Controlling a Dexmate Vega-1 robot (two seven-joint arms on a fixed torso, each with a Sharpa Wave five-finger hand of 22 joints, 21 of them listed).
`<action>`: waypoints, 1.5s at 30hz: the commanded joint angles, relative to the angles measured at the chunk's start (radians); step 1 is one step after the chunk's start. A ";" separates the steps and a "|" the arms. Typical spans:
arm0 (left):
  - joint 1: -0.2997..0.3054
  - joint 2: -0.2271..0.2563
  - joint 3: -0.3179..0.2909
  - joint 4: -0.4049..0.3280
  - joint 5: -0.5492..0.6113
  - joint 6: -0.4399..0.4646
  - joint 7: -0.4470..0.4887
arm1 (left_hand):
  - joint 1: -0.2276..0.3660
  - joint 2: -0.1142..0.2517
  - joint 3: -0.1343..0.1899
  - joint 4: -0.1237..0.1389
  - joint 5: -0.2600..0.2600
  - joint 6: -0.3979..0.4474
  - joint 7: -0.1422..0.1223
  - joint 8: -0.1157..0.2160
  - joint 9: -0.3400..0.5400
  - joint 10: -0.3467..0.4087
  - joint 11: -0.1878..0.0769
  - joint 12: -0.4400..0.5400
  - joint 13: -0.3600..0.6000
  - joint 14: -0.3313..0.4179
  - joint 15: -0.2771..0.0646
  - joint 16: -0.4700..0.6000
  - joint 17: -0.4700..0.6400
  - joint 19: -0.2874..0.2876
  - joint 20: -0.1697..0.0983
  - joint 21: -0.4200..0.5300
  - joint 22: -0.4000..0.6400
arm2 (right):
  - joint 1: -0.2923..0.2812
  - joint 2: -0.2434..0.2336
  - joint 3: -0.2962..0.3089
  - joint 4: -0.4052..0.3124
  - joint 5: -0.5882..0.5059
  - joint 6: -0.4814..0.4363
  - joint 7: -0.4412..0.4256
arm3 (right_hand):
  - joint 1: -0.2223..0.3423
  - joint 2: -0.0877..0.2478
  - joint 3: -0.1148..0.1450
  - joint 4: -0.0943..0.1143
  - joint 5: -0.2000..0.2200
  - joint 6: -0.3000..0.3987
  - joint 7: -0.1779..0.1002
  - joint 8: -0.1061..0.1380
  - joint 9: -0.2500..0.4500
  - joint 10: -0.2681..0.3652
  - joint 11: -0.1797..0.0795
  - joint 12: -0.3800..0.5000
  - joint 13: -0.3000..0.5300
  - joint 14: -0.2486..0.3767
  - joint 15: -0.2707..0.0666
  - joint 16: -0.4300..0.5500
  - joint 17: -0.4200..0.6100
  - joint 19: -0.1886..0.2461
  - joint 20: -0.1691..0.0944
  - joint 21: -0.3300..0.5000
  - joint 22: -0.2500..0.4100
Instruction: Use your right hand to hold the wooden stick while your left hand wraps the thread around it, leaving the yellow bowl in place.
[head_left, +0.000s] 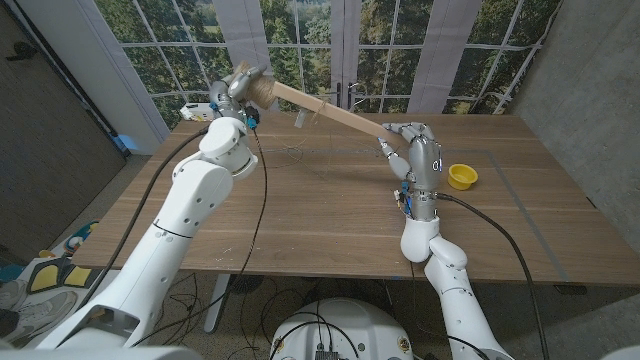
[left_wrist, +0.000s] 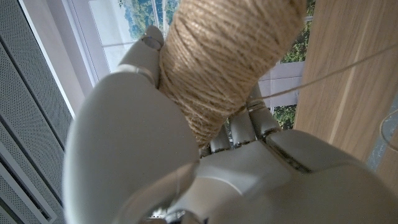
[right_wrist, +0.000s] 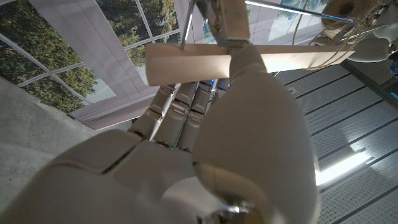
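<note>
Up above the wooden table (head_left: 330, 215), the right hand (head_left: 415, 150) grips one end of the wooden stick (head_left: 330, 108), its fingers curled around the flat slat, as the right wrist view shows with the stick (right_wrist: 205, 61) crossing over the fingertips. The stick runs at a slant toward the robot's left, rising toward the far left corner of the table. At that raised end the left hand (head_left: 238, 88) holds a spool of jute thread (head_left: 262, 90); in the left wrist view the fingers (left_wrist: 149, 46) are wrapped around the twine-wound spool (left_wrist: 224, 59), and a single strand leads off it across the picture. A few turns of thread appear on the stick near its middle. The yellow bowl (head_left: 461, 177) sits on the table just right of the right hand, apart from it.
</note>
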 joint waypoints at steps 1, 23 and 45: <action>-0.087 0.003 0.025 -0.021 0.009 0.080 0.002 | 0.130 0.176 0.138 0.034 -0.003 0.105 -0.003 0.002 0.006 0.074 -0.066 -0.005 0.002 0.309 -0.355 -0.002 0.002 0.048 -0.168 0.188 0.006 | -0.038 -0.021 -0.036 -0.038 -0.014 0.019 0.000 | 0.117 0.121 0.006 0.006 0.006 0.065 -0.059 0.003 0.134 0.108 -0.061 0.053 0.142 0.007 -0.096 -0.001 0.002 -0.007 -0.107 0.009 -0.001; -0.209 -0.016 0.132 -0.056 0.082 0.137 -0.065 | 0.130 0.174 0.140 0.035 -0.003 0.103 -0.001 -0.001 0.008 0.072 -0.067 -0.007 0.005 0.308 -0.354 -0.002 0.001 0.048 -0.168 0.188 0.005 | -0.045 -0.069 -0.107 -0.026 -0.016 -0.008 0.000 | 0.118 0.121 0.002 0.005 0.006 0.065 -0.062 0.002 0.136 0.110 -0.060 0.049 0.144 0.009 -0.096 -0.002 0.001 -0.008 -0.107 0.016 -0.001; -0.166 -0.024 0.178 -0.122 0.126 0.060 -0.197 | 0.128 0.172 0.141 0.036 -0.003 0.105 -0.005 -0.003 0.010 0.074 -0.065 -0.009 0.009 0.306 -0.354 -0.001 0.000 0.046 -0.168 0.187 0.005 | 0.019 -0.172 -0.246 0.041 0.019 -0.210 0.000 | 0.118 0.122 0.000 0.006 0.007 0.063 -0.062 -0.002 0.134 0.108 -0.061 0.046 0.148 0.009 -0.096 -0.003 0.002 -0.009 -0.107 0.021 -0.002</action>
